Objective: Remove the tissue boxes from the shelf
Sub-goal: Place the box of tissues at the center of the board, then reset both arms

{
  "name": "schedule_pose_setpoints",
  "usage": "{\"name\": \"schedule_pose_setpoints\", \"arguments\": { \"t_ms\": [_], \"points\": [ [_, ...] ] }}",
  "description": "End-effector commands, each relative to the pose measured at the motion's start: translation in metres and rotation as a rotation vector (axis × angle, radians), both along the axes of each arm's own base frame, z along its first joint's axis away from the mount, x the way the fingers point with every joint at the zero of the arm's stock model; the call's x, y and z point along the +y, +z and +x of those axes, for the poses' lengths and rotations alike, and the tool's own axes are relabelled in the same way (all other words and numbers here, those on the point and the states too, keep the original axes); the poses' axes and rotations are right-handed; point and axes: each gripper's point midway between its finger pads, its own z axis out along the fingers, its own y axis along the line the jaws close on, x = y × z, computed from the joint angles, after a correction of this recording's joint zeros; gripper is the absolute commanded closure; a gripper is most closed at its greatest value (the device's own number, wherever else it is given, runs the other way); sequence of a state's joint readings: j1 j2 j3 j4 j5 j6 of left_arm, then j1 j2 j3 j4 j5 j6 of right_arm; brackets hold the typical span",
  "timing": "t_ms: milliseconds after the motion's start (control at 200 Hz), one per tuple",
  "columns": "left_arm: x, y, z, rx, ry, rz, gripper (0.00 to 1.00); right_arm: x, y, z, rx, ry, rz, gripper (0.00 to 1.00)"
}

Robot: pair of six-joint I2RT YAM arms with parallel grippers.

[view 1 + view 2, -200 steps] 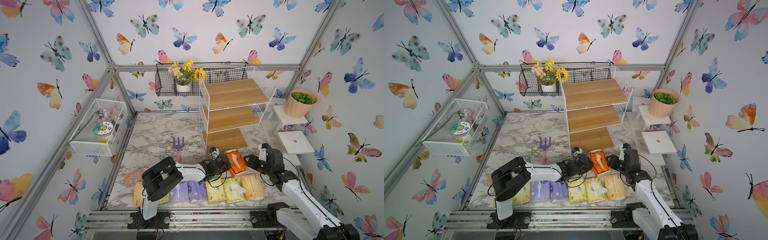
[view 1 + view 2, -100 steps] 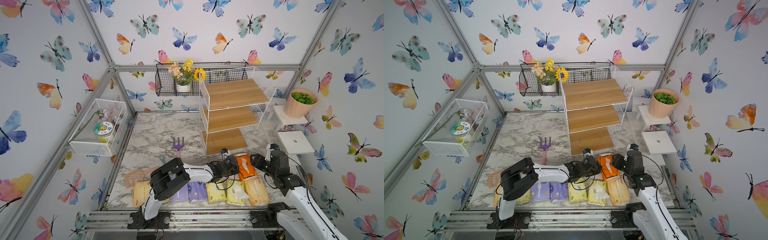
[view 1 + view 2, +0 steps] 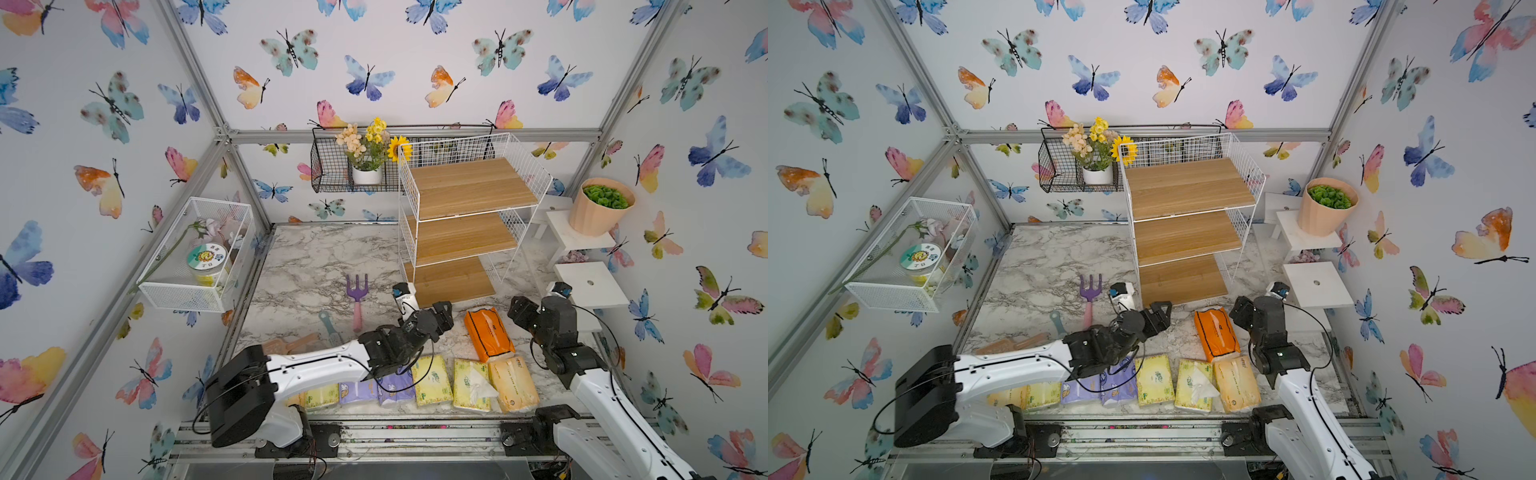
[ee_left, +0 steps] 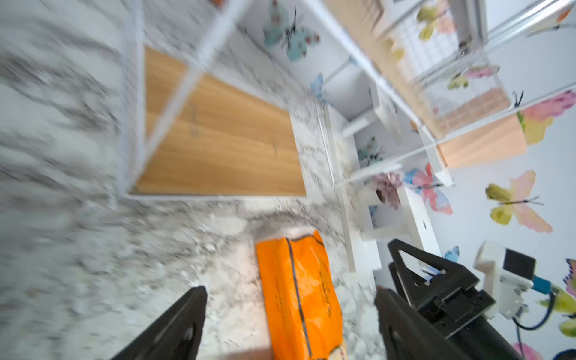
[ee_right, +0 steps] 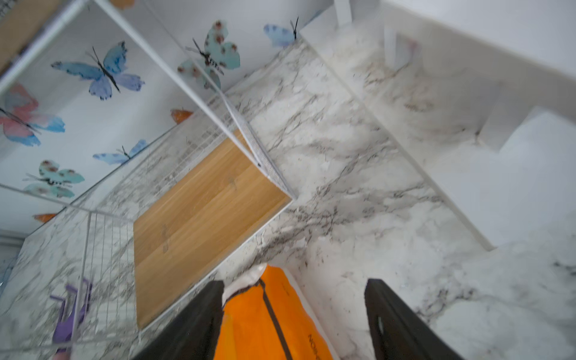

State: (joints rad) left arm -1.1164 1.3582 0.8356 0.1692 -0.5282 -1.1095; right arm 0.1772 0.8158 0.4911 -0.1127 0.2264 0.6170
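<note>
The marble bench (image 3: 316, 266) carries the shelf (image 3: 469, 195). Its 3 boards lie bare in both top views, while each wrist view shows only the lowest board in full. All 8 tissue packs are off it. A row of 7 (image 3: 432, 380) lies along the bench's front edge, seen only from above. The bright orange pack (image 3: 488, 334) lies just before the shelf. The left claw (image 3: 441, 312) is spread, and its wrist view shows it clear of that pack. The right claw (image 3: 519, 311) is spread too. Its wrist view puts 1 finger (image 5: 193, 314) at the pack's edge, contact unclear.
</note>
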Motion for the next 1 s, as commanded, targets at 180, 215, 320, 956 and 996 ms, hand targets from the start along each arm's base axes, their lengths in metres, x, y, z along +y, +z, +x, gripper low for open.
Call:
{"name": "schedule_pose_setpoints", "arguments": {
  "t_ms": [180, 215, 320, 956, 996],
  "points": [
    [0.189, -0.012, 0.041, -0.135, 0.341, 0.361, 0.01, -0.044, -0.004, 0.036, -0.134, -0.141, -0.389, 0.15],
    [0.206, -0.014, 0.045, -0.145, 0.355, 0.425, 0.01, -0.046, -0.013, 0.040, -0.129, -0.130, -0.435, 0.12],
    [0.242, -0.011, 0.057, -0.198, 0.329, 0.549, 0.01, -0.042, -0.037, 0.053, -0.115, -0.058, -0.527, 0.07],
    [0.367, -0.055, 0.097, -0.136, 0.450, 0.738, 0.01, -0.017, -0.051, 0.059, -0.321, 0.129, -0.468, 0.03],
    [0.368, -0.058, 0.099, -0.153, 0.449, 0.760, 0.01, -0.018, -0.054, 0.061, -0.296, 0.128, -0.458, 0.03]
  ]
}}
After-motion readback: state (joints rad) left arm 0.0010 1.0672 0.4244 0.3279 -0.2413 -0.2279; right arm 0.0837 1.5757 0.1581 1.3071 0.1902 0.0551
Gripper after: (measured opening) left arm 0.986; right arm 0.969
